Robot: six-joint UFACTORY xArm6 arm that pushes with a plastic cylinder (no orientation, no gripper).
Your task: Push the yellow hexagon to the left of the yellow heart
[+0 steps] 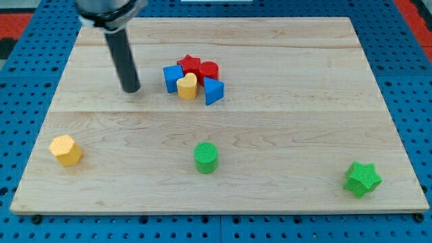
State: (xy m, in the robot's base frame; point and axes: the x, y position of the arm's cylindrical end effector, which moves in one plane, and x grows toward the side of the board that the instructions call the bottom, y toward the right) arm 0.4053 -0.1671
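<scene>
The yellow hexagon [65, 150] lies near the board's lower left corner. The yellow heart [187, 86] sits in a tight cluster at the upper middle, touching a blue block [171, 77] on its left, a blue wedge [213, 90] on its right, a red star [190, 65] and a red cylinder [208, 70] behind it. My tip [131, 90] rests on the board left of the cluster, about a block's width from the blue block and far above and right of the hexagon.
A green cylinder [206, 158] stands at the lower middle. A green star [362, 179] sits near the lower right corner. The wooden board [290, 128] lies on a blue perforated surface; its edges show on all sides.
</scene>
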